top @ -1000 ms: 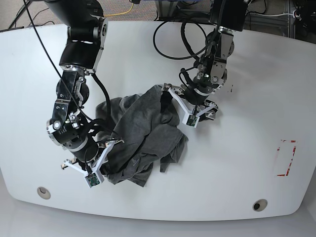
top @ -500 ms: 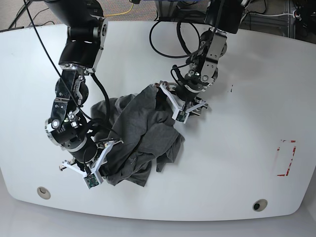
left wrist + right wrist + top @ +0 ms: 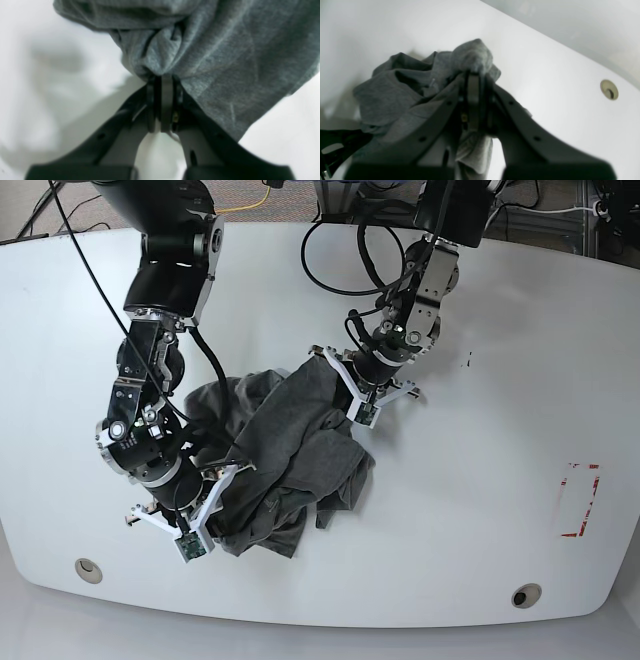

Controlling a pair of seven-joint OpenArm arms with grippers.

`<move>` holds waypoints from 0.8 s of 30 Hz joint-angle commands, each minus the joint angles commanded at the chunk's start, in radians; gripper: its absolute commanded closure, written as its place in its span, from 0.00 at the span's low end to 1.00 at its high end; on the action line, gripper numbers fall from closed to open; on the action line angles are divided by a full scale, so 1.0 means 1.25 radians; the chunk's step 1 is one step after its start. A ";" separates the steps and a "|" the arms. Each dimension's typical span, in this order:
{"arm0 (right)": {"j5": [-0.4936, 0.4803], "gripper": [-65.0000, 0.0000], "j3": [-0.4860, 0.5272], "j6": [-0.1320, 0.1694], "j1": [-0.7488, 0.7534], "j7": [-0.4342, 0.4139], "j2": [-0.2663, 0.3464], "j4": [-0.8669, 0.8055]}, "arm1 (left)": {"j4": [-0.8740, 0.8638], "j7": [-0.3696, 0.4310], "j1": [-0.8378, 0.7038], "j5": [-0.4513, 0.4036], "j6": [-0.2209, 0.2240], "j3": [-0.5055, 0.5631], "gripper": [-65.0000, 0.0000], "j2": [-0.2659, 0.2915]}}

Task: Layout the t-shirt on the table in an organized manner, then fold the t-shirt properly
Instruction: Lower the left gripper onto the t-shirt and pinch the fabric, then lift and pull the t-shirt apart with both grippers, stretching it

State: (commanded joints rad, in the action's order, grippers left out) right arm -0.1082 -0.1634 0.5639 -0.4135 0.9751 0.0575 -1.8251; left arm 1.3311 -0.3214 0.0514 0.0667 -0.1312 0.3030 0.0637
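The dark heather-grey t-shirt (image 3: pixel 285 450) lies bunched in a heap on the white table (image 3: pixel 480 510), near its middle. My left gripper (image 3: pixel 335 375) is shut on a fold at the heap's upper right edge; the left wrist view shows its jaws pinched on the cloth (image 3: pixel 190 57). My right gripper (image 3: pixel 215 500) is shut on cloth at the heap's lower left; in the right wrist view the shirt (image 3: pixel 395 90) bulges over and around its closed jaws.
A red-tape rectangle (image 3: pixel 578 500) marks the table at the right. Grommet holes sit near the front edge at the left (image 3: pixel 88 569) and right (image 3: pixel 526 595); one shows in the right wrist view (image 3: pixel 609 90). Black cables (image 3: pixel 345 250) loop behind the left arm.
My left gripper has moved left and toward the table's far edge with the shirt's edge, pulling the cloth along. My right gripper has shifted slightly, still holding its part of the heap.
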 joint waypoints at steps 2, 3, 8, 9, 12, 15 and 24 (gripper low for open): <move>0.000 1.00 0.001 0.000 -0.001 0.012 0.000 -0.009 | 0.006 0.000 0.000 0.000 0.000 0.000 1.00 -0.001; 0.000 1.00 0.001 0.000 -0.002 0.018 0.000 -0.020 | 0.018 0.000 0.000 0.000 0.000 -0.001 1.00 -0.001; 0.000 1.00 0.002 0.000 -0.002 0.023 -0.012 -0.063 | 0.098 -0.001 -0.001 -0.001 0.000 -0.023 1.00 -0.027; 0.000 1.00 0.007 0.000 -0.004 0.025 -0.016 -0.072 | 0.122 -0.005 -0.001 -0.001 0.000 -0.036 1.00 -0.033; 0.004 1.00 0.023 0.000 -0.005 0.025 -0.012 -0.091 | 0.167 -0.006 -0.001 -0.001 0.000 -0.071 1.00 -0.047; 0.006 1.00 0.032 0.000 -0.012 0.025 -0.010 -0.112 | 0.206 -0.006 0.001 -0.004 0.000 -0.101 1.00 -0.064; 0.006 1.00 0.056 0.000 -0.059 0.025 0.021 -0.118 | 0.291 -0.006 0.054 -0.005 0.000 -0.137 1.00 -0.144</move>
State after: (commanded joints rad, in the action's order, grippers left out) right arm -0.1005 -0.0928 0.5639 -0.4872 1.0058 0.0836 -1.9724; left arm 1.6947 -0.3291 0.1189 0.0606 -0.1312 0.1312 -0.1158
